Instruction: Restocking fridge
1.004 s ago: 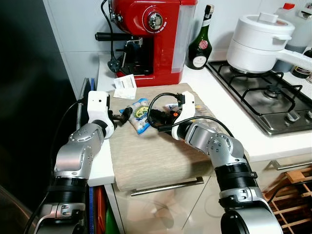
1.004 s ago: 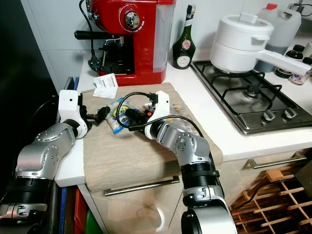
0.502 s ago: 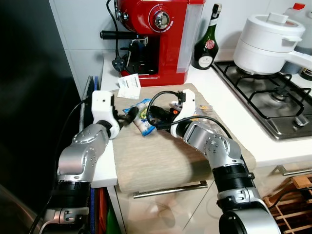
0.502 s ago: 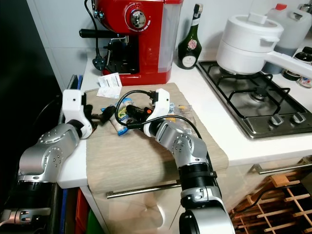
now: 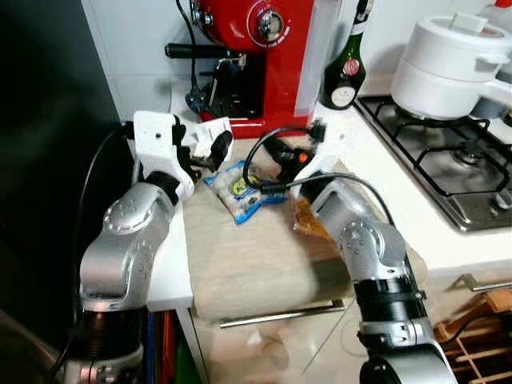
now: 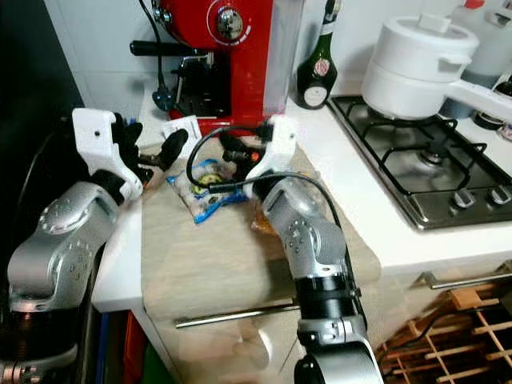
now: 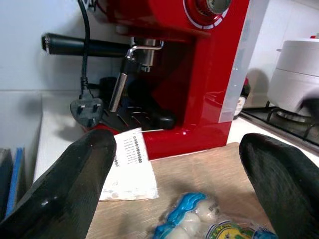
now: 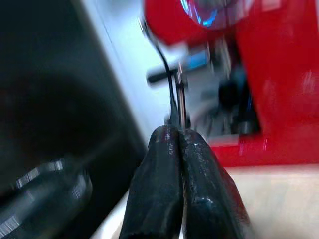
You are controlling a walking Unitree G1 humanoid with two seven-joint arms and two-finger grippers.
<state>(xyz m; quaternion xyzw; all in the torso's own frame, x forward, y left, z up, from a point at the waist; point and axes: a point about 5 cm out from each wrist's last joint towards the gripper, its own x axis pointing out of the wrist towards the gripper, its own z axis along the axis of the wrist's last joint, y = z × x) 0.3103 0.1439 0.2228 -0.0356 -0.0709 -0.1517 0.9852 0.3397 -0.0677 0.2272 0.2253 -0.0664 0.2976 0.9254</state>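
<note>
Nearest: wooden board (image 5: 248, 264) laid over the white counter (image 5: 400, 216), a metal handle bar under its front edge. On the board, blue-edged food packet (image 5: 240, 190) lying flat, between the two arms; orange-brown packet (image 5: 306, 220) just beside the right forearm. Left tool (image 7: 179, 184) raised above the board's far left corner, fingers (image 7: 75, 184) spread wide apart, nothing between them, packet below and ahead. Right tool (image 8: 178, 184) lifted above the packet, fingers (image 8: 159, 184) pressed together, nothing seen clamped. Beyond the packet: white paper slip (image 7: 130, 167) on the counter. Farther back: red espresso machine (image 5: 264, 56), dark green bottle (image 5: 344, 72) beside it. Far right: gas hob (image 5: 448, 168) carrying a white pot (image 5: 444, 60).
</note>
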